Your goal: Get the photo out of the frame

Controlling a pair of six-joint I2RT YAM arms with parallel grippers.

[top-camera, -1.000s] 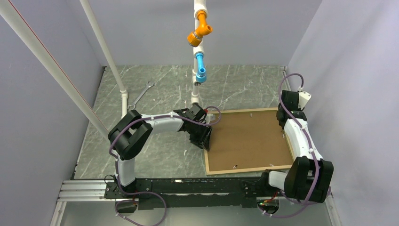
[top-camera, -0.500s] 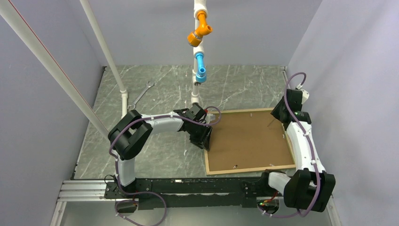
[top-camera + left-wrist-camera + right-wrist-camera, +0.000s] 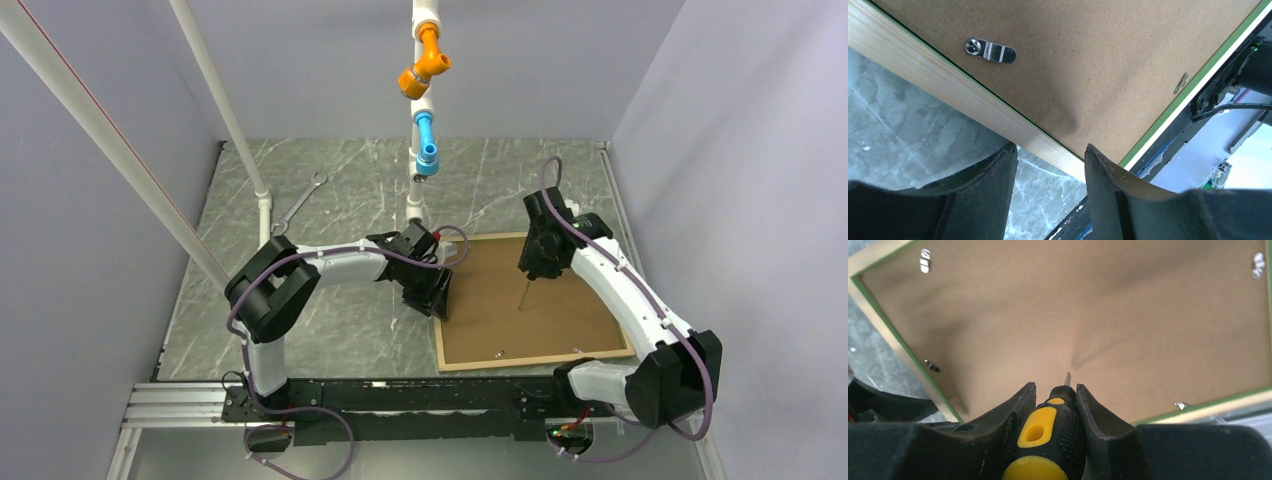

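The right gripper pinches the black-and-yellow handle of a screwdriver, whose tip points down at the brown backing board near its middle. The left gripper stands spread at the left side of the frame, with the pale wood edge showing in the gap (contact cannot be told). The frame lies face down on the marble table with the board fitted inside it; the photo is out of sight
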